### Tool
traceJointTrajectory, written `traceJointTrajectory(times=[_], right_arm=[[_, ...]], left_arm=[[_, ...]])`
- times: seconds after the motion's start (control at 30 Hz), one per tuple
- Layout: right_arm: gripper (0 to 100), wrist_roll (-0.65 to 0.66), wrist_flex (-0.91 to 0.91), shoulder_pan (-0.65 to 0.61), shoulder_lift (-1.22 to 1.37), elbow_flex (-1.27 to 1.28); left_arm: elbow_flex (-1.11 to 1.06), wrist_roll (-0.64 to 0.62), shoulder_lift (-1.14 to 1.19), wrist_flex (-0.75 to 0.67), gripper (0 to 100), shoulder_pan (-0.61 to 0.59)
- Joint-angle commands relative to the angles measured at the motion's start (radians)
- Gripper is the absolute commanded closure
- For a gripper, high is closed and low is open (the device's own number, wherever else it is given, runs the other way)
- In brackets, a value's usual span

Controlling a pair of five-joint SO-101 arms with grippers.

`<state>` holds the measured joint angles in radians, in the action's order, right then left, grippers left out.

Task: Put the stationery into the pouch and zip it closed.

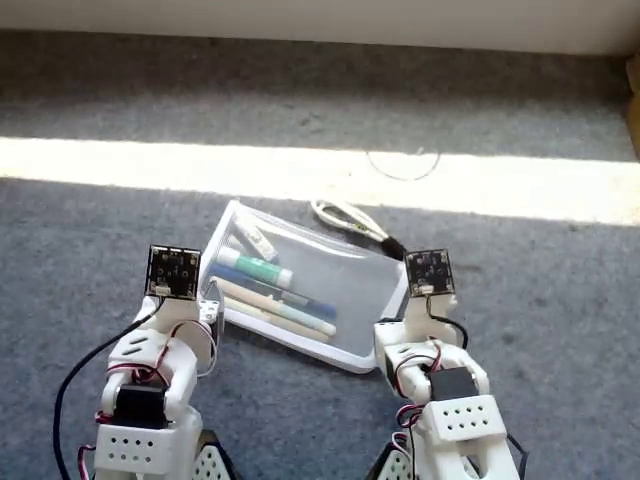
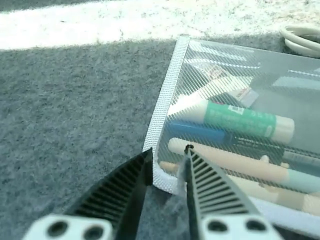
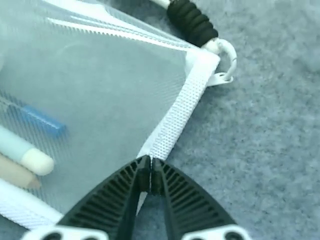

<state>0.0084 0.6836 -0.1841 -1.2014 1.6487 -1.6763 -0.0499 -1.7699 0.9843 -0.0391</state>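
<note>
Clear pouch (image 1: 352, 277) holds pens (image 1: 285, 311) and a tube (image 1: 256, 268) (green-banded).

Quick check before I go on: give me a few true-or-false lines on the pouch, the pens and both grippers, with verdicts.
1. The right gripper is shut on the white edge band of the pouch. True.
2. The pens lie loose on the grey surface beside the pouch. False: they are inside the pouch, seen through its clear wall.
3. A white cord lies by the pouch's far corner, on the right arm's side. True.
4. The left gripper is over at the cord. False: it is at the pouch's near corner on the opposite side.
5. The pouch stands upright. False: it lies flat.
</note>
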Motion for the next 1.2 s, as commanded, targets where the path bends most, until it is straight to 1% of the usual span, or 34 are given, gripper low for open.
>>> traceJointTrajectory(times=[0.0,0.23,0.43,0.57,0.7,0.93,1.03,1.1,1.17], right_arm=[[99.2,-0.003,-0.007,-0.010,0.004,0.030],[99.2,-0.003,-0.007,-0.010,0.004,0.030],[99.2,-0.003,0.001,-0.010,0.004,0.030],[99.2,-0.006,0.076,-0.010,0.004,0.028],[99.2,-0.006,0.162,-0.015,0.004,0.028],[99.2,-0.003,0.308,-0.012,0.004,0.028],[99.2,-0.003,0.314,-0.012,0.004,0.028],[99.2,-0.005,0.314,-0.012,0.004,0.028],[99.2,-0.006,0.314,-0.010,0.004,0.028]], left_arm=[[-0.021,0.006,-0.007,0.046,89,0.027],[-0.021,0.006,-0.007,0.138,89,0.101],[-0.021,0.006,-0.008,0.166,89,0.102],[-0.021,0.005,-0.002,0.173,89,0.097],[-0.021,0.006,-0.010,0.267,89,0.097],[-0.021,0.005,-0.002,0.272,89,0.097],[-0.021,0.002,-0.001,0.275,89,0.097],[-0.021,0.002,-0.010,0.315,89,0.097],[-0.021,0.005,-0.010,0.322,89,0.097]])
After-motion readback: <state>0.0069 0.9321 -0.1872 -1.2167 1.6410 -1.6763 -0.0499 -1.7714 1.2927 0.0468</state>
